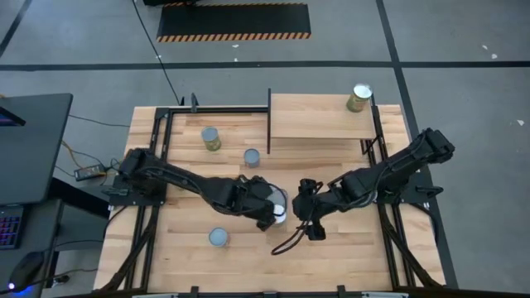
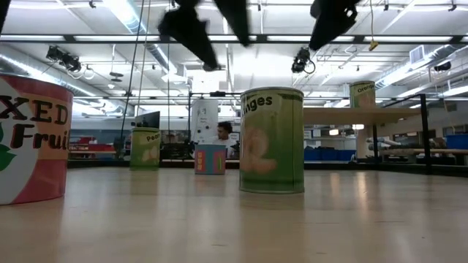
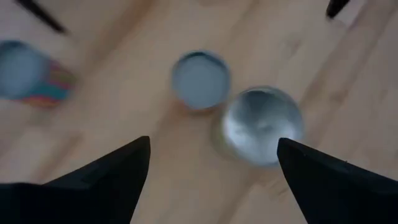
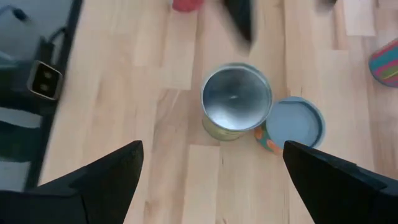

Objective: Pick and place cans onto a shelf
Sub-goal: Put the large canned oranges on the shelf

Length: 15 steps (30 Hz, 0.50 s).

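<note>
Here both arms' fingers (image 3: 112, 180) (image 4: 336, 180) are spread above two touching cans (image 4: 237, 99) (image 4: 295, 122); another can (image 1: 360, 98) occupies the shelf (image 1: 315, 116).

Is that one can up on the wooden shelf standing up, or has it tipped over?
Standing up. From above, the can on the shelf shows its round shiny top, and the table-level view shows it upright on the raised board.

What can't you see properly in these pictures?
- High view: the can under the left claw is mostly covered by the arm; its label cannot be read.
- Low view: the red-and-white can is cut off by the edge, and both claws are partly out of view above.
- Left wrist view: the two cans are blurred, their labels hidden.
</note>
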### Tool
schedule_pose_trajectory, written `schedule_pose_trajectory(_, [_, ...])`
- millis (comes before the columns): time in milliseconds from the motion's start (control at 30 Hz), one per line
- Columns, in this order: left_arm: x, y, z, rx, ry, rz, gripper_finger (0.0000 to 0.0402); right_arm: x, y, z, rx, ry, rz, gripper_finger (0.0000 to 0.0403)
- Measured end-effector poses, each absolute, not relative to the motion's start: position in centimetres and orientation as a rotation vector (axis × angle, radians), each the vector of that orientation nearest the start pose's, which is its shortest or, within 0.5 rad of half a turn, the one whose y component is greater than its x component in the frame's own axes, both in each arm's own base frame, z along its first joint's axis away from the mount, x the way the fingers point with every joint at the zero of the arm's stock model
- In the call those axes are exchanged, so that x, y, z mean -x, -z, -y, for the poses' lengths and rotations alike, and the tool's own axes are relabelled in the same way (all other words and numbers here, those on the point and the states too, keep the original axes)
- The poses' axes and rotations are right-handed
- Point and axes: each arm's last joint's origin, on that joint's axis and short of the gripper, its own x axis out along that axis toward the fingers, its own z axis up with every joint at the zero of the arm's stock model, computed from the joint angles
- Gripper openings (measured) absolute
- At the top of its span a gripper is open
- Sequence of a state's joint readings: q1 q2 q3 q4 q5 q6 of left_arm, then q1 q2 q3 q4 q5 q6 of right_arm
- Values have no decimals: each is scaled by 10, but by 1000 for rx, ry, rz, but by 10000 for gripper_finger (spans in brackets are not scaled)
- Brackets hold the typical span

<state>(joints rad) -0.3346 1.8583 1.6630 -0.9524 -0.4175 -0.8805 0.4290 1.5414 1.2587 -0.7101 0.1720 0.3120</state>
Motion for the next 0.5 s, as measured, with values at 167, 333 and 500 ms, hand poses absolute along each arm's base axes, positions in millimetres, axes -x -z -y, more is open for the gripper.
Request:
schedule_pose_trajectory(167, [-320,-311,107,259,-656,-1014,357,-307,-256,-132,92,-109,-978,392])
schedule_pose_trajectory(333, [-283,-334,99,221,-779,-1023,357,-325,-241,-126,-11,0,-955,391])
schedule_pose_trajectory(500, [-261,-350,89,120,-782,-1053,357,-328,-235,-128,-295,261,-906,384])
